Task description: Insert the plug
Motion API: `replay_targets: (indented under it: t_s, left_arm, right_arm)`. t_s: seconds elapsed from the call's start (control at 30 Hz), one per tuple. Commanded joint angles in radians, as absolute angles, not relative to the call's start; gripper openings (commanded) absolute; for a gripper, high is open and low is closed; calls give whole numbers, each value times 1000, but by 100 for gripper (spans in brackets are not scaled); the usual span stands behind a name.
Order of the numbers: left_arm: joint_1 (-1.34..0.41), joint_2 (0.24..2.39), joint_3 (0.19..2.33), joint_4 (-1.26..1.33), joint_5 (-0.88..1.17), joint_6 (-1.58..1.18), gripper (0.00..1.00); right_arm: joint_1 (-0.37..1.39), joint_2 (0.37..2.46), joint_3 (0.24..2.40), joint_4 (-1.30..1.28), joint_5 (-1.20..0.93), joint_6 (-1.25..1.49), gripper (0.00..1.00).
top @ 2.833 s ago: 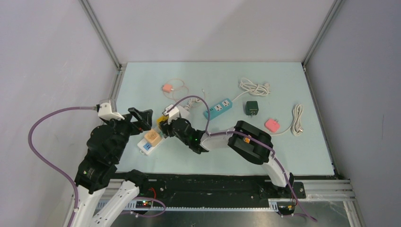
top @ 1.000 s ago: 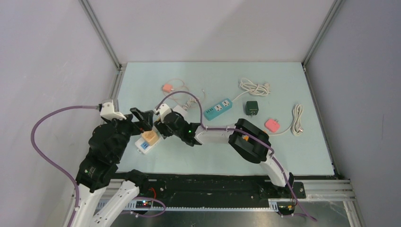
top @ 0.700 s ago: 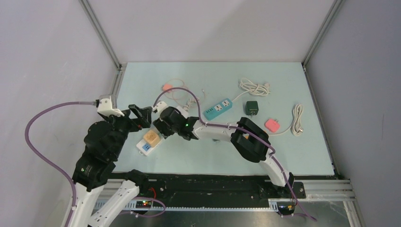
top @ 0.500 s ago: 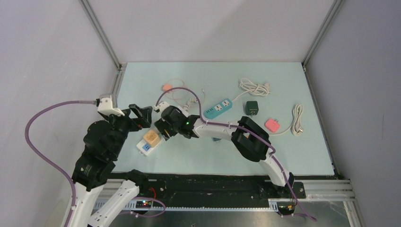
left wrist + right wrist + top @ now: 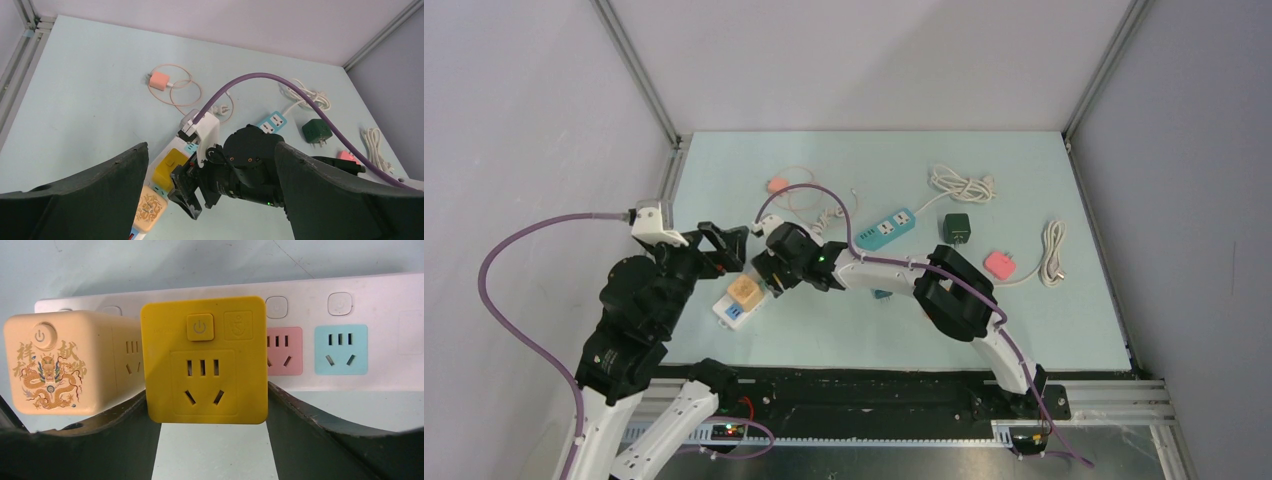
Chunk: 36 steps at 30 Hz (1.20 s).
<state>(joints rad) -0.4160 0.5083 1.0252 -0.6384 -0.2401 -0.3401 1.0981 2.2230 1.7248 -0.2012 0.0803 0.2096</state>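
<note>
The yellow plug cube sits mid-frame on the white power strip, just beside a cream cube. It looks rigid, light and slick, so grip its flat sides. The right end effector brackets it part-open, and I cannot tell whether it touches. The left end effector gapes wide, empty.

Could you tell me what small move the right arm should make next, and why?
Probably close the right end effector on the yellow adapter: it looks seated square on the white power strip beside the cream adapter, with the fingers flanking it. Whether they touch it is unclear.
</note>
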Motion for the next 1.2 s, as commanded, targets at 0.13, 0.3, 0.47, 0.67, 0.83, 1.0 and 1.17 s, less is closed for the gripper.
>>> replay_targets:
  t_s: [0.13,0.3,0.47,0.67,0.83,1.0,1.17]
  left_arm:
    - [-416,500,1022,-614,-211,-343,100]
    - [-416,503,1017,-615,-206,-345,100]
    - [-414,507,1017,-614,-203,-344,100]
    - [-414,513,1008,-615,-198,-348,100]
    - [-415,515,999,-614,-189,-356,100]
    - [-415,511,988,-614,-187,-356,100]
    - [-414,506,981,-615,-187,-356,100]
  right_arm:
    - [1098,2175,1770,-175,105,200,74]
    - [1102,2189,1788,-158,116,170,82]
    - [1097,2219,1833,-170,127,168,82]
    - [1086,2238,1836,-154,126,174,68]
    - [1081,2279,1823,-166,92,171,54]
    - [1093,2286,1736,-156,84,171,43]
    - [1099,2282,1608,-134,85,185,38]
